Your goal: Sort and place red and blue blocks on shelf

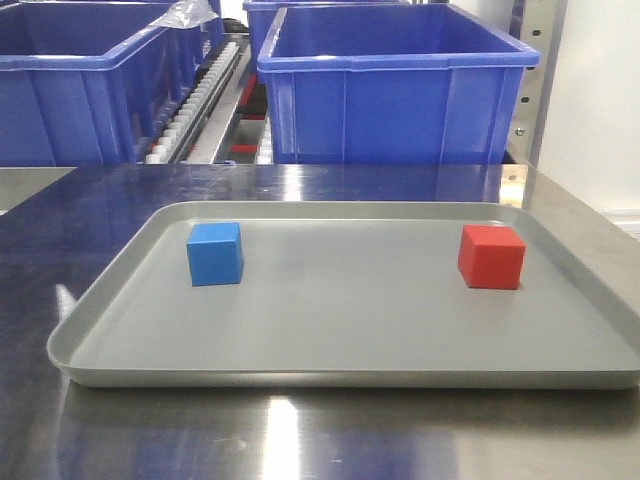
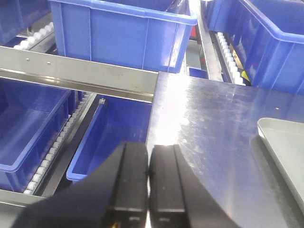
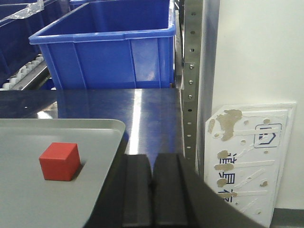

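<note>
White wall (image 3: pixel 247 52); blue bins (image 1: pixel 395 100) behind steel tabletop (image 1: pixel 300 185).

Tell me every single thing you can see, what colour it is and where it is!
blue block: one, light blue, left part of the tray
red block: one, bright red, right part of the tray
tray: one, grey, on the table
table: one, shiny steel, in front of the shelf
bins: several, dark blue, on the shelf
shelf: one, steel rails with white rollers, behind and left of the table
white panel: one, patchy white, against the wall on the right
left gripper: one, black, shut, at the table's left edge
right gripper: one, black, shut, right of the tray near the red block
</note>
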You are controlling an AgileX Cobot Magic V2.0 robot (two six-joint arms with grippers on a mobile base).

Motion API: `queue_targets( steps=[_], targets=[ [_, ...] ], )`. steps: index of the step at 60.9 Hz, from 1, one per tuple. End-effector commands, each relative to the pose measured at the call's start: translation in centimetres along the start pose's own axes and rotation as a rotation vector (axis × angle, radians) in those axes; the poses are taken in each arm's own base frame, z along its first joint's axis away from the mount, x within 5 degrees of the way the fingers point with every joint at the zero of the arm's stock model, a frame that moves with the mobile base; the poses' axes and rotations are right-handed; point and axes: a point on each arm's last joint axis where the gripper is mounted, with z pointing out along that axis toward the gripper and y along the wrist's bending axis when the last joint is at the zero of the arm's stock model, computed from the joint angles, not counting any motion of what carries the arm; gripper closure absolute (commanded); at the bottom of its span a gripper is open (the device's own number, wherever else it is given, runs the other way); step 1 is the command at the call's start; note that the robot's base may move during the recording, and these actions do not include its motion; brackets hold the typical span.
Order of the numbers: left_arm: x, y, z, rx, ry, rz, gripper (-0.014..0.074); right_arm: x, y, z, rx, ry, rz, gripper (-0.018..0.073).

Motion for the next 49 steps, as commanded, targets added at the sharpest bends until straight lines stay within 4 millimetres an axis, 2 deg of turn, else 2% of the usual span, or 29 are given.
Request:
queue_targets(
  steps=[1, 49],
  targets=[
    [-0.07, -0.08, 0.02, 0.02, -0.075, -0.008, 0.0454, -1.69, 0.26, -0.35, -0.021, -0.129, -0.02, 0.051],
    [-0.07, -0.08, 0.02, 0.02, -0.075, -0.008, 0.0454, -1.69, 0.26, -0.35, -0.021, -0.129, -0.02, 0.051]
  ],
)
